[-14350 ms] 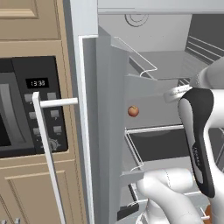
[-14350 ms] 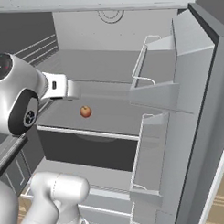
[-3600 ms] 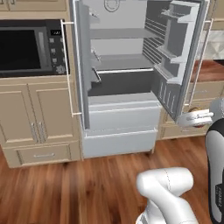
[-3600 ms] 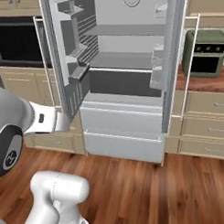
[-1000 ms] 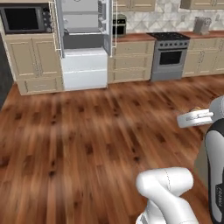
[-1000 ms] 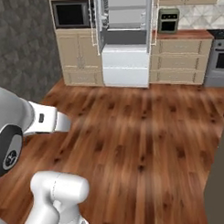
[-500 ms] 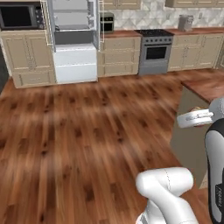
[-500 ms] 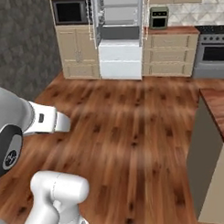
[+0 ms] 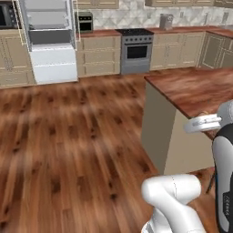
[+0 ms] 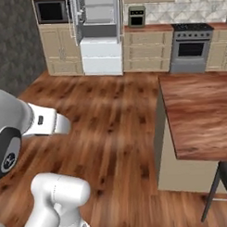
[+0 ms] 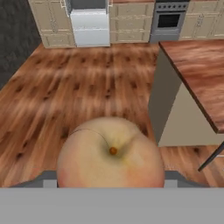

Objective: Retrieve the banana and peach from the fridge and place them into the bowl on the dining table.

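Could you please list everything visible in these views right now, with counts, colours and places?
peach: one, pale orange-yellow, close in front of the hand camera, held in the hand.
fridge: one, pale silver-grey, doors open, on the far wall.
dining table: one, reddish-brown wood grain, to the right of the base.
stool: one, dark, partly seen beside the table's near end.
stove: one, grey with a black oven door, far wall right of the fridge.
microwave: one, black, built in left of the fridge.
cabinets: several, tan, along the far wall.
floor: brown wood planks.
arm: one, white with dark joints, lower right of the left base view.
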